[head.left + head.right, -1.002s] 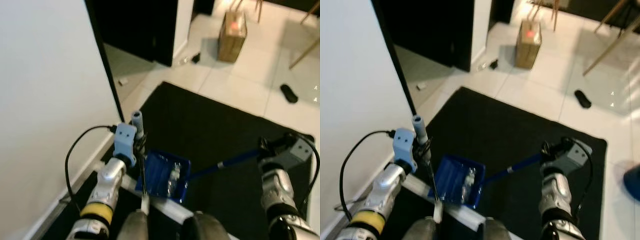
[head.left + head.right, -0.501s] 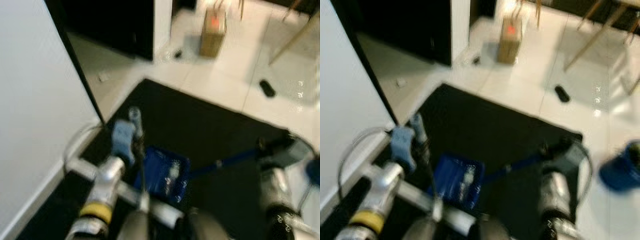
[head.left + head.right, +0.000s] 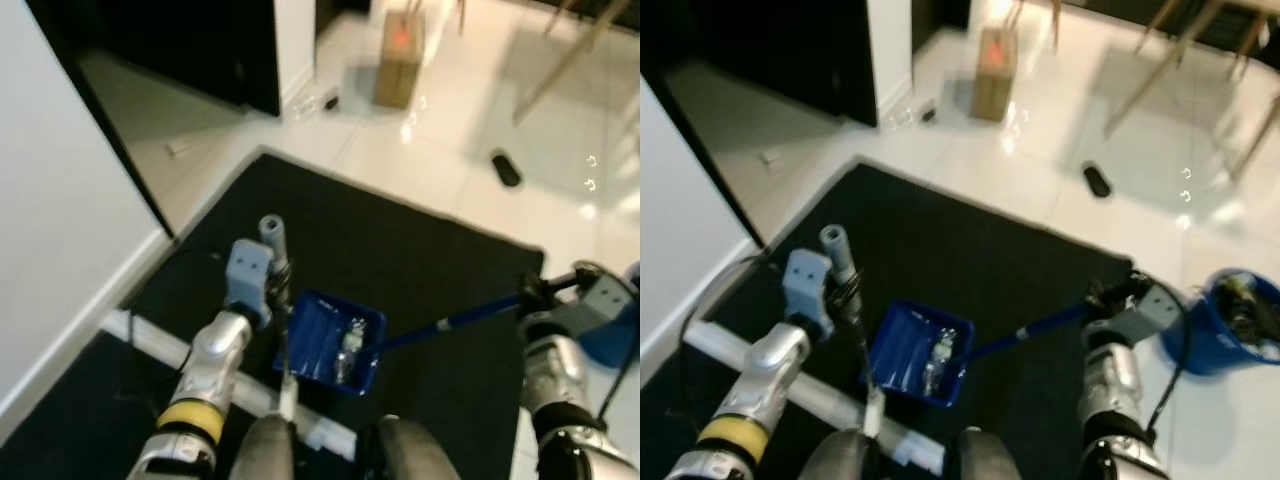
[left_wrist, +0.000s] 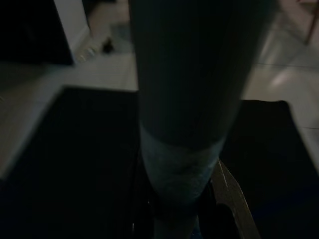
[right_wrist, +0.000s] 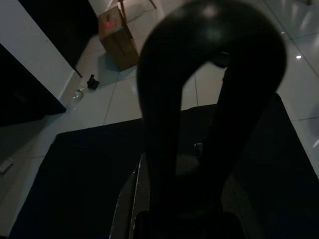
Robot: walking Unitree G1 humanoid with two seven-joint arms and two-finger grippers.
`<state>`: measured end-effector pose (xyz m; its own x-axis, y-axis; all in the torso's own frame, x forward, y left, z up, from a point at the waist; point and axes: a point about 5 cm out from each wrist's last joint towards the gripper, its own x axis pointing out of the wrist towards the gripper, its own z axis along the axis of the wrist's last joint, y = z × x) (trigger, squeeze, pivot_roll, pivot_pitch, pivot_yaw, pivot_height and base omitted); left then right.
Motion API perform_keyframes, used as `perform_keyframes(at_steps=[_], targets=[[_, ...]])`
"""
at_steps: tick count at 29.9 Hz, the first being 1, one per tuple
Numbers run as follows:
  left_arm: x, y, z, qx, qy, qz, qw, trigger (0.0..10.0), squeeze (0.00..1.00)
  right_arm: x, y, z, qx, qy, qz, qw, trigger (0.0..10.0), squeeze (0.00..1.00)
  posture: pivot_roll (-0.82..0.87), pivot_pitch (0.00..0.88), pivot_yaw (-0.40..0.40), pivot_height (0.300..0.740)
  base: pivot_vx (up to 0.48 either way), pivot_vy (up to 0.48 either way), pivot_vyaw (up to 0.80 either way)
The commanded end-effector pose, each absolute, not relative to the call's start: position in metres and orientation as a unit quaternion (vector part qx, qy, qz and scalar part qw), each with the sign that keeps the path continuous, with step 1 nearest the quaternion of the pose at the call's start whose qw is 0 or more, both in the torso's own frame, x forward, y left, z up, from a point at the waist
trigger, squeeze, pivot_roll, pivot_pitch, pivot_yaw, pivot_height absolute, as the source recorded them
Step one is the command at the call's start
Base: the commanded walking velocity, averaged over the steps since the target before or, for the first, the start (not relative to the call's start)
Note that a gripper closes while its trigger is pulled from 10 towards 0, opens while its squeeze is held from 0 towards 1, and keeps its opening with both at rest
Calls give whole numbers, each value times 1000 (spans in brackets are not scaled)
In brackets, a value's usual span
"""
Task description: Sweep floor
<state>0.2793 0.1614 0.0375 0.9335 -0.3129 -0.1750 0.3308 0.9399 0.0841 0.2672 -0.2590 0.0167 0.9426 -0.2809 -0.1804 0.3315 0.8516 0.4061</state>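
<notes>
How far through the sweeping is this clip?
Partly done: the blue dustpan already holds pale litter. In hand: the left hand grips the broom handle, the right hand the dustpan's handle. Left: debris near the cardboard box and emptying into the blue bin.

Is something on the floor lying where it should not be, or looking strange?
A single dark shoe lies alone on the white tiles beyond the black rug. Small litter sits by the dark doorway, near a cardboard box. The blue dustpan already holds some debris and hangs level over the rug.
</notes>
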Motion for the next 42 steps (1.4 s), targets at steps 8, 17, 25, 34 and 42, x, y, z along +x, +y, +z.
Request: perform_keyframes(at_steps=[8,17,25,34,42], targets=[[293,166,66,142,-10,-160,977,10000,0,265,-269,19,218,52,-167,960,10000,0,56,38,-41,740,0,-458,0],[289,166,61,152,1,-172,973,10000,0,264,-266,17,221,52,-169,959,10000,0,59,34,-33,740,0,-458,0],[287,169,58,160,4,-170,972,10000,0,267,-270,22,223,45,-173,958,10000,0,65,42,-30,740,0,-459,0],[287,168,56,155,9,-167,974,10000,0,269,-272,24,219,43,-173,959,10000,0,68,48,-33,740,0,-460,0],[286,168,54,147,12,-162,976,10000,0,270,-273,25,219,43,-173,959,10000,0,69,49,-36,740,0,-460,0]])
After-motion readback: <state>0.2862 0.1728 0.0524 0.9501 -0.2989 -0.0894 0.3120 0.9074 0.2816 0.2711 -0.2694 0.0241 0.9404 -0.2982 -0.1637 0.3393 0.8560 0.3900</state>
